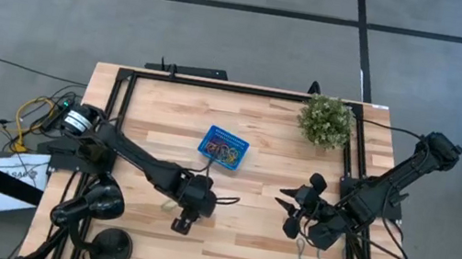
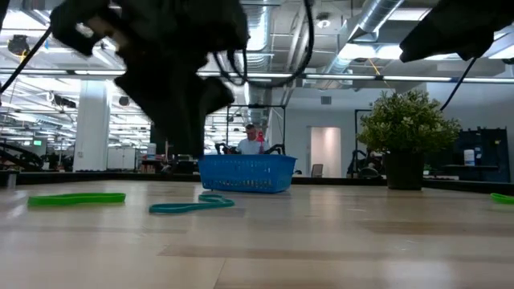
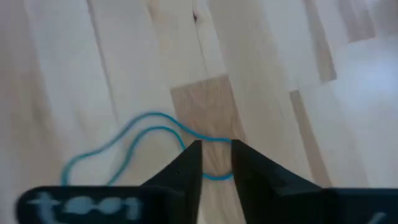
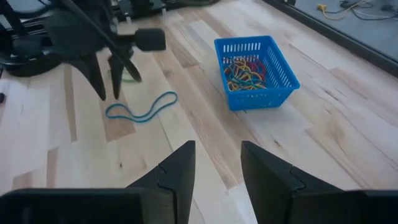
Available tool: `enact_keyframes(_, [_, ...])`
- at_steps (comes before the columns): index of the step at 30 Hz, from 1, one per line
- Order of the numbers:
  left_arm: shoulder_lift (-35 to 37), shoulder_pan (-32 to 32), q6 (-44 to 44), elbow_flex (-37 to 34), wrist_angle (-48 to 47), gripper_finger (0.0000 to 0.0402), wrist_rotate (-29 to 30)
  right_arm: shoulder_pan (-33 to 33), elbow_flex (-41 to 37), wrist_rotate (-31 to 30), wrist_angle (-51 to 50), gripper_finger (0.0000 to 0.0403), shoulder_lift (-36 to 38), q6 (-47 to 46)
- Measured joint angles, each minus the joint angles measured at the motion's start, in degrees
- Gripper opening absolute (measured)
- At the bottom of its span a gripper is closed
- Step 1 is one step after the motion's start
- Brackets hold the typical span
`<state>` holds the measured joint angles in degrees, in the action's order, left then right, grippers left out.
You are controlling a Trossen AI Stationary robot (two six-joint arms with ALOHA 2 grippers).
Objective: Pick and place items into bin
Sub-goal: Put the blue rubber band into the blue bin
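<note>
Directly beneath left gripper (image 3: pixel 216 163), blue loop (image 3: pixel 140 138).

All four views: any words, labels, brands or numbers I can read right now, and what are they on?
None can be read.
White paper sheet beside the table's left edge, high view: dark print, too small to read.
Blue markings on the left end effector housing, left wrist view: blurred, unreadable.
Blue basket: no label visible.

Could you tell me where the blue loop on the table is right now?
The blue loop lies flat on the wooden table, in front of the bin, directly under the left gripper, whose fingers straddle it in the left wrist view.
</note>
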<state>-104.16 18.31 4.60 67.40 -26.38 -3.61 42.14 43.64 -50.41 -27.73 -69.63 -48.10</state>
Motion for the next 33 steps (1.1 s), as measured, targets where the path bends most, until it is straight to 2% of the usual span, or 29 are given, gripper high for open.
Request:
enact_keyframes(7, [-0.1,2.0,-2.2,-4.0,5.5,0.0144,-0.5,0.0,0.0,0.0,0.0,0.0124,0.0,0.0])
enact_keyframes(14, [-2.1,4.1,-2.6,-3.9,7.0,0.0164,-2.1,0.0,0.0,0.0,0.1,0.0124,0.0,0.0])
enact_keyframes(20, [-6.0,4.6,-3.9,-3.5,7.2,0.0165,0.4,-0.3,0.0,0.0,0.8,0.0124,0.0,0.0])
enact_keyframes(26, [-5.7,4.0,-3.9,-3.5,7.3,0.0159,1.3,-0.3,0.0,0.0,1.1,0.0124,0.0,0.0])
enact_keyframes(30, [-6.3,3.7,-4.4,-3.5,7.3,0.0127,2.2,-0.3,0.0,-0.3,1.3,0.0124,0.0,0.0])
enact_keyframes(33, [-6.3,3.5,-4.4,-3.6,7.0,0.0085,2.5,-0.3,0.0,-0.3,1.6,0.0124,0.0,0.0])
